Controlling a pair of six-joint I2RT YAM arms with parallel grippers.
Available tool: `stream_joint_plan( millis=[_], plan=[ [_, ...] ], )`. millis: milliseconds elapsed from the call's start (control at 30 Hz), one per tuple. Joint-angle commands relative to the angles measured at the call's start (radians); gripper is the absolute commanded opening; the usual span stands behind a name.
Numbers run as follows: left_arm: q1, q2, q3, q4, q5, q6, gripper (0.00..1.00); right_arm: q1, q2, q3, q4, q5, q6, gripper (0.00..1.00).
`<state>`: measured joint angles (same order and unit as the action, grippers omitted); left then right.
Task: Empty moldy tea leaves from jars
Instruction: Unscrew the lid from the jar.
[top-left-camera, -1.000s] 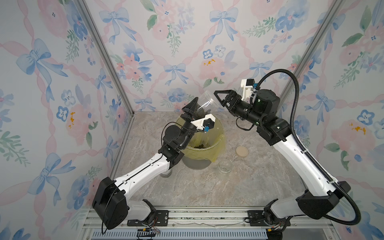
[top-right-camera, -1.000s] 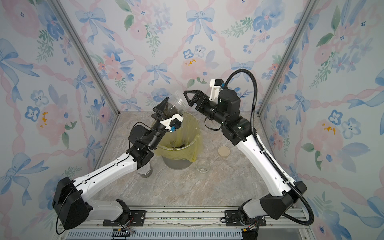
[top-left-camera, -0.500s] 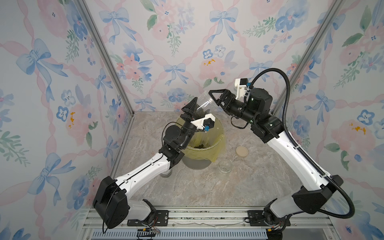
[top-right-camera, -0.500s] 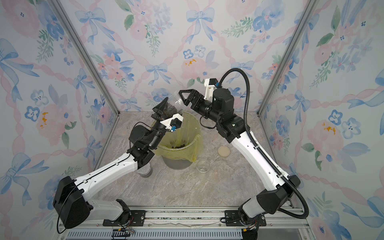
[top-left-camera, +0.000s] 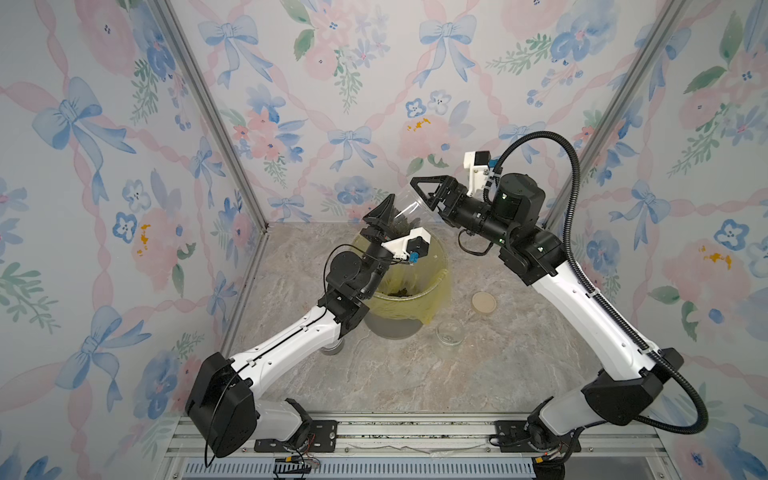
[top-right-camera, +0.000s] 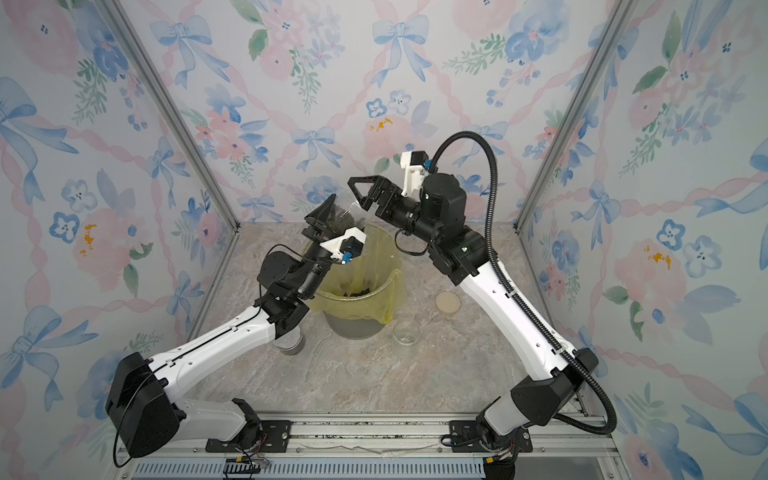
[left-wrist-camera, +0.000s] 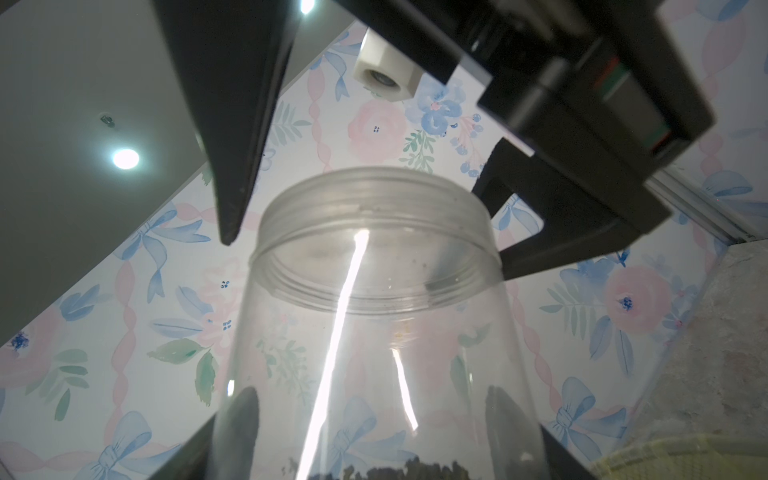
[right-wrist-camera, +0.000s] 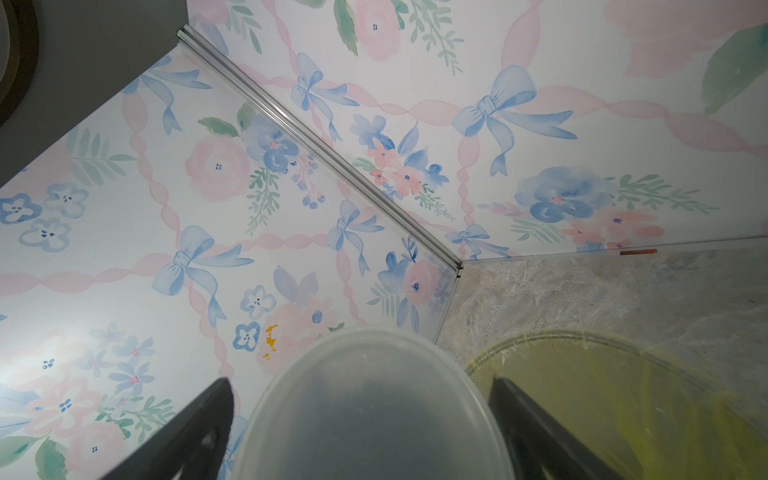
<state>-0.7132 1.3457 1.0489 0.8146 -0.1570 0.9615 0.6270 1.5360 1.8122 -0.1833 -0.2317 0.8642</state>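
My left gripper (top-left-camera: 397, 224) is shut on a clear jar (top-left-camera: 409, 212), held tilted above the yellow-lined bin (top-left-camera: 440, 266). In the left wrist view its fingers (left-wrist-camera: 241, 419) press the jar's wall (left-wrist-camera: 374, 332). Moldy tea leaves (left-wrist-camera: 399, 469) lie as a dark clump at the jar's low end. A frosted lid (right-wrist-camera: 365, 415) closes the jar's upper end. My right gripper (top-left-camera: 419, 197) is open, with one finger on either side of that lid. More dark tea leaves (top-left-camera: 401, 293) lie inside the bin.
An empty clear jar (top-left-camera: 449, 331) stands on the marble table right of the bin, with a tan round disc (top-left-camera: 484, 302) behind it. Another jar (top-left-camera: 332, 347) stands partly hidden under my left forearm. Floral walls close in the back and sides.
My right gripper has moved left, and its fingers now stand around the held jar's lid end. The left arm and the jar have stayed still.
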Motion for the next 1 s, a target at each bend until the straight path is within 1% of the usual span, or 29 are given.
stream_joint_plan(
  millis=[0, 200, 500, 700, 833, 967],
  plan=[
    [-0.006, 0.006, -0.001, 0.041, 0.005, -0.008, 0.41, 0.013, 0.016, 0.028, -0.005, -0.025, -0.021, 0.97],
    [-0.006, 0.002, -0.003, 0.041, 0.004, -0.013, 0.41, 0.01, 0.026, 0.039, -0.01, -0.038, -0.025, 0.99],
    [-0.008, 0.002, -0.011, 0.041, 0.002, -0.02, 0.41, 0.001, 0.018, 0.022, 0.015, -0.038, -0.033, 0.87],
    [-0.008, 0.006, -0.01, 0.04, 0.007, -0.036, 0.41, 0.003, 0.009, 0.013, 0.018, -0.043, -0.077, 0.73],
    [-0.008, -0.003, 0.002, -0.004, 0.036, -0.089, 0.38, -0.005, -0.004, -0.011, 0.034, -0.07, -0.123, 0.71],
    [0.002, -0.019, 0.033, -0.071, 0.092, -0.208, 0.37, -0.029, -0.016, -0.036, 0.064, -0.112, -0.134, 0.67]
  ],
)
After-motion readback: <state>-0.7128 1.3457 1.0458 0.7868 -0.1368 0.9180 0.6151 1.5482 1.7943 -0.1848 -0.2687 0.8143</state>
